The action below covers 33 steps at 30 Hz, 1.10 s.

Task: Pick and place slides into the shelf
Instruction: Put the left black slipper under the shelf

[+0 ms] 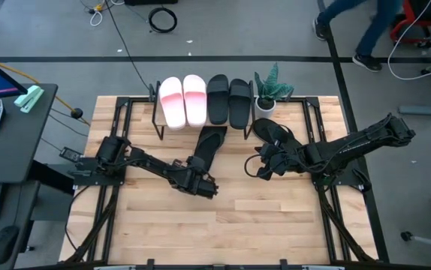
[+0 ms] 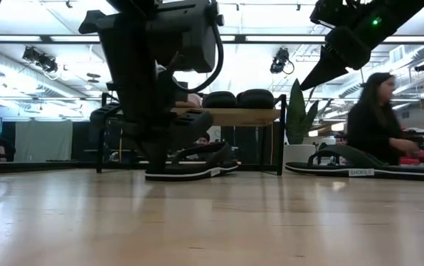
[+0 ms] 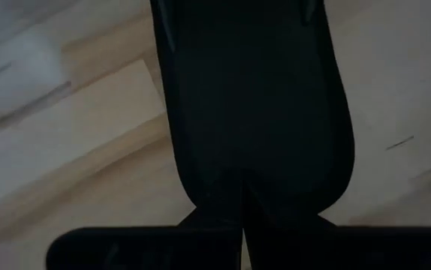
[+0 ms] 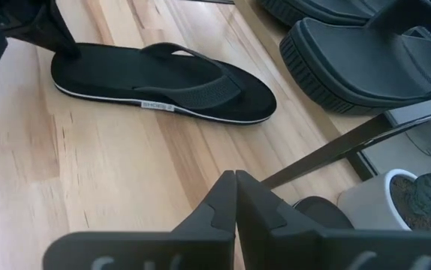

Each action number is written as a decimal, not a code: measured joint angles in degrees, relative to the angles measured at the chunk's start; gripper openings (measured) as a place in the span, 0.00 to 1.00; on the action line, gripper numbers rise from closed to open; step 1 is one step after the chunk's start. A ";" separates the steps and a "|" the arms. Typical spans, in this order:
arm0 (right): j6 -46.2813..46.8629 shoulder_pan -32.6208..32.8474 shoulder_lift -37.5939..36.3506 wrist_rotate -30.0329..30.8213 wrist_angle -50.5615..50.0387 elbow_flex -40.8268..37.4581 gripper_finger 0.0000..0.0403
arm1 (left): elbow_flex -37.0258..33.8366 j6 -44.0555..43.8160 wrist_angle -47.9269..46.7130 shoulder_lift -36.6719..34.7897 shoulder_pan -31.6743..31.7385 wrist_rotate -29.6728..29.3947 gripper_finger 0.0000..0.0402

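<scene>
Here the left tool [image 1: 200, 184] sits closed at the heel of a thong flip-flop [image 1: 210, 145] on the counter [image 1: 275, 217] — thin, floppy, light; better gripped at the sole's edge. The right tool [image 1: 264, 169] — closed, empty — hovers by the other flip-flop [image 1: 273, 131].

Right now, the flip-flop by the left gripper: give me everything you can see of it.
The thin black thong flip-flop looks like rubber, with a pale line along the sole's edge, small white lettering on its side and a Y-shaped strap. It lies flat, sole down, on the wood tabletop, angled with one end near the shelf front. The left gripper sits at its other end, fingers shut; actual contact is unclear.
</scene>
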 joint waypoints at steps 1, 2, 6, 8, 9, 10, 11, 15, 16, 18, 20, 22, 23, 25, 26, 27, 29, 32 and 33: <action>0.01 0.00 0.00 0.01 0.00 0.00 0.02 | 0.02 -1.12 -0.02 -0.01 0.58 0.16 0.01; 0.02 0.00 0.00 0.02 0.00 0.00 0.02 | 0.04 -1.87 -0.06 -0.04 1.21 0.43 0.01; 0.01 0.00 0.00 0.02 0.01 0.00 0.02 | 0.21 -1.00 0.86 -0.08 4.58 1.89 0.00; 0.02 0.00 0.00 0.01 0.00 0.00 0.02 | 0.21 0.46 1.71 -0.02 6.30 1.83 0.01; 0.02 0.00 0.00 0.00 0.01 0.00 0.02 | 0.21 1.32 2.21 -0.02 7.05 1.62 0.01; 0.02 0.00 0.00 0.01 0.00 0.00 0.02 | 0.18 2.21 2.80 0.01 7.70 1.39 0.01; 0.02 0.00 0.00 0.02 0.00 0.00 0.02 | 0.17 3.45 3.43 0.04 8.30 1.22 0.01; 0.02 0.00 0.00 0.01 0.00 0.00 0.02 | 0.11 5.09 4.96 0.07 10.50 0.99 0.01; 0.02 0.00 0.00 0.01 0.00 0.00 0.02 | 0.11 5.07 5.02 0.09 11.06 1.00 0.01; 0.02 0.00 0.00 0.01 0.00 0.00 0.02 | 0.09 5.07 4.98 0.10 12.13 0.99 0.01; 0.02 0.00 0.00 0.00 0.00 0.00 0.02 | 0.08 5.09 4.98 0.13 13.04 0.89 0.01; 0.02 0.00 0.00 0.00 0.00 0.00 0.02 | 0.06 5.11 4.98 0.15 13.78 0.63 0.01; 0.02 0.00 0.00 0.02 0.00 0.00 0.02 | 0.04 5.11 4.96 0.15 14.06 0.23 0.01; 0.01 0.00 0.00 0.00 0.00 0.00 0.02 | -0.04 5.16 4.91 0.25 14.56 -1.27 0.01; 0.02 0.00 0.00 0.01 0.00 0.00 0.02 | -0.05 5.49 4.78 0.32 14.75 -1.92 0.02; 0.02 0.00 0.00 0.01 0.02 0.00 0.02 | -0.09 6.09 4.70 0.36 14.96 -2.36 0.02; 0.02 0.00 0.00 0.01 0.01 0.00 0.02 | -0.11 6.92 4.57 0.37 15.41 -2.65 0.02; -0.01 0.00 0.00 0.02 0.02 0.00 0.02 | -0.11 7.22 4.51 0.37 15.67 -2.61 0.01; -0.06 0.00 0.00 0.02 0.00 0.00 0.02 | -0.11 7.60 4.52 0.37 15.47 -2.59 0.01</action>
